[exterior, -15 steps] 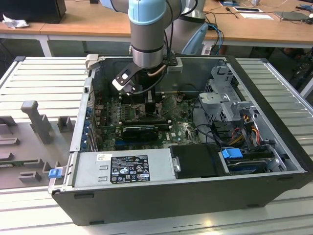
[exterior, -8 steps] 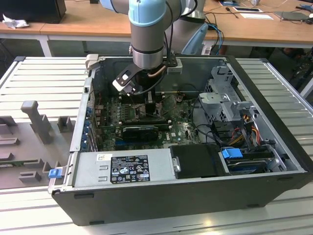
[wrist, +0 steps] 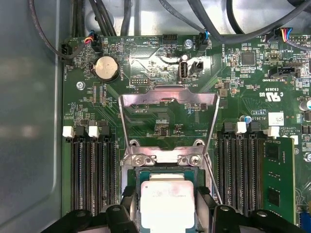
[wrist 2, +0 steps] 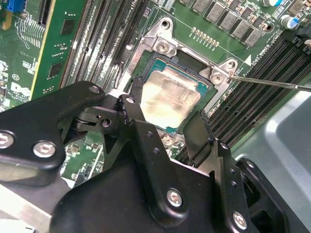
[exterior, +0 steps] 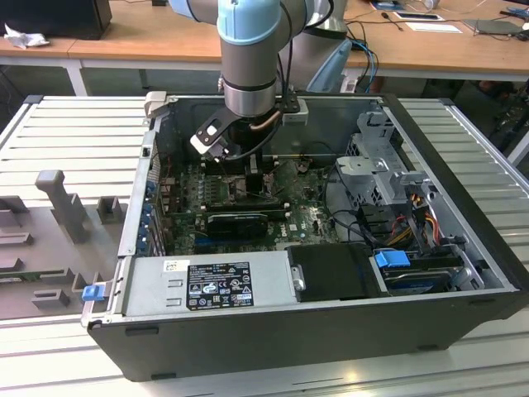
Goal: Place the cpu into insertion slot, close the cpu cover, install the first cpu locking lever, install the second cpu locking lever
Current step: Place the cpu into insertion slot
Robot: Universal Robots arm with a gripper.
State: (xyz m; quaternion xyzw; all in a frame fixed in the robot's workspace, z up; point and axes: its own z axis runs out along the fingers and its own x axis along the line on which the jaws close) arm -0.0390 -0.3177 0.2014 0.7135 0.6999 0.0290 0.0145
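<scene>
My black fingers (wrist 2: 130, 108) sit nearest in the second wrist view, open above the cpu (wrist 2: 167, 97). The cpu rests in the insertion slot (wrist 2: 163, 46). In the first wrist view, the cpu cover (wrist: 167, 99) stands tilted up beyond it. In the exterior view, my gripper (exterior: 252, 178) hangs inside the open computer case (exterior: 314, 335).

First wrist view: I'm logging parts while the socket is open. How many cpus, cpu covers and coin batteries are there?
cpu: 1
cpu cover: 1
coin battery: 1
Total: 3
</scene>
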